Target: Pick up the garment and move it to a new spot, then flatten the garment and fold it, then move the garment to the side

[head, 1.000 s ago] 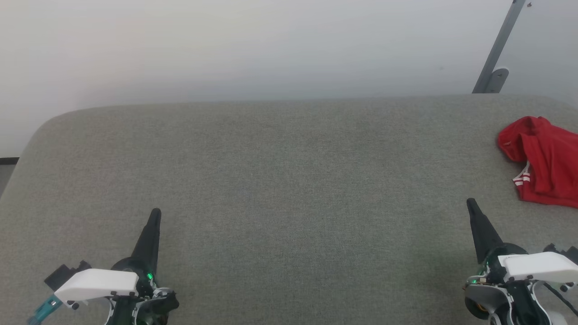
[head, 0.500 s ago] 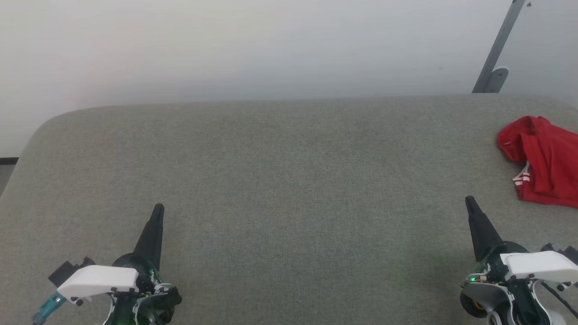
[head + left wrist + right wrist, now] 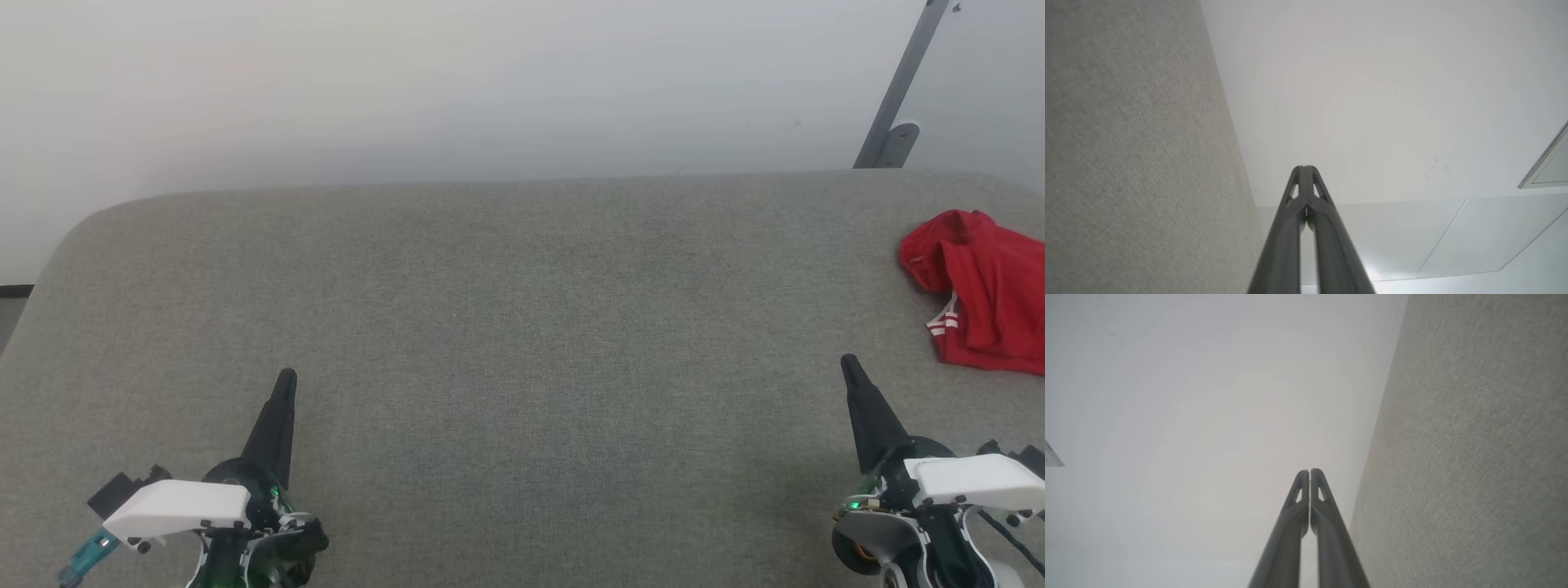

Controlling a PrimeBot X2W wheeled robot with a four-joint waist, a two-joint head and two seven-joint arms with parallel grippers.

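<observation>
at head view's right, garment (image 3: 988,294), wrist views, wall (image 3: 1372,102)

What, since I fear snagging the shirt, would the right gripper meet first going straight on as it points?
Probably the pale wall beyond the table; the right gripper points left of the shirt, though depth is unclear.

the left gripper (image 3: 284,382) is a long black cone tapering to a blunt tip. behind it sit a white angular cover (image 3: 175,506) with small dark screws along its edge, a green light (image 3: 272,492) and a teal connector (image 3: 86,557). the right gripper (image 3: 849,365) is the same black cone, with its own white shell (image 3: 967,478), an orange part (image 3: 853,555) and a thin black cable (image 3: 1008,535). seen close in the left wrist view, the fingers (image 3: 1286,232) are dark grey with a triangular cut-out near each tip.
</observation>
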